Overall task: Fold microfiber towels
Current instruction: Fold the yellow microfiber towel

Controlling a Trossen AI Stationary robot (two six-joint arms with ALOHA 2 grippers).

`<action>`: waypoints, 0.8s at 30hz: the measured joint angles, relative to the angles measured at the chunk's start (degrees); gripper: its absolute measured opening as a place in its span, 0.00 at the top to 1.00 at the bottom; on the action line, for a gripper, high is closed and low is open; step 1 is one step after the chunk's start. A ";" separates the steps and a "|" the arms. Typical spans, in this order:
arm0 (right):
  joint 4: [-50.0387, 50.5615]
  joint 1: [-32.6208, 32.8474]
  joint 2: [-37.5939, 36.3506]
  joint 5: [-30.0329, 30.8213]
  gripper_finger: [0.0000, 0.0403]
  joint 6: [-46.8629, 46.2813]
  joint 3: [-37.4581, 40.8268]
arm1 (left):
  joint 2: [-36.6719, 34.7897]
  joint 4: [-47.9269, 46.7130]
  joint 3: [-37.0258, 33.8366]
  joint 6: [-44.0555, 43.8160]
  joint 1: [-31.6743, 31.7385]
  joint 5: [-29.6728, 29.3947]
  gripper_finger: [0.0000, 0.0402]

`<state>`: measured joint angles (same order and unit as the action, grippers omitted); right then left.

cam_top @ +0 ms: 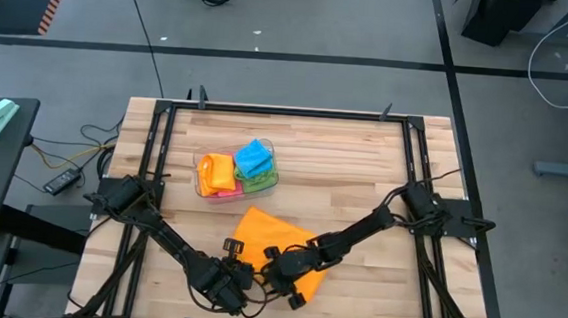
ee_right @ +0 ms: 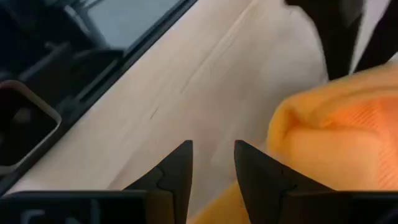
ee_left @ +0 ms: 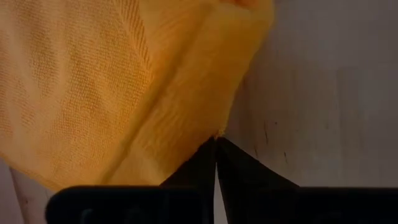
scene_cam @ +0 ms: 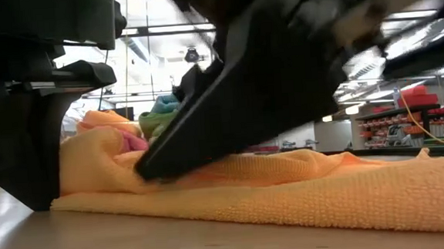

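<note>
Wooden surface (cam_top: 363, 175) | orange towel (cam_top: 269, 230) lies near front edge, before clear tub (cam_top: 235, 173) | left pincer (ee_left: 216, 146) pinches towel's edge | right pincer (ee_right: 213, 163) parted, beside towel

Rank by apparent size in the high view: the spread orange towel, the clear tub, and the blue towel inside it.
1. Orange towel, largest, though the arms cover part of it.
2. Clear tub, somewhat smaller.
3. Blue towel, smallest, bunched inside the tub.

The orange towel (cam_top: 271, 233) near edge lies partly hidden under both arms' end effectors.
</note>
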<state>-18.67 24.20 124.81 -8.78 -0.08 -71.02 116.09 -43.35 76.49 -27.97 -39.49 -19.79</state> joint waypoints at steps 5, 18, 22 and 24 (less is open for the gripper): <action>4.40 0.82 -3.45 3.03 0.69 1.30 -0.02 | -0.02 0.02 0.00 0.00 0.00 0.04 0.96; 2.52 1.59 -3.93 16.13 0.69 8.28 0.03 | -0.02 0.02 0.00 0.07 -0.02 0.00 0.95; 1.31 2.94 -3.17 20.79 0.69 11.29 0.04 | -0.04 0.08 0.00 0.07 -0.01 0.03 0.96; 1.60 3.06 -2.87 22.69 0.69 11.51 0.04 | -0.04 0.14 0.00 0.05 0.00 0.10 0.95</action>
<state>-17.06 27.27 121.94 13.92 11.44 -70.99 116.05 -43.22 76.49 -27.92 -39.48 -19.69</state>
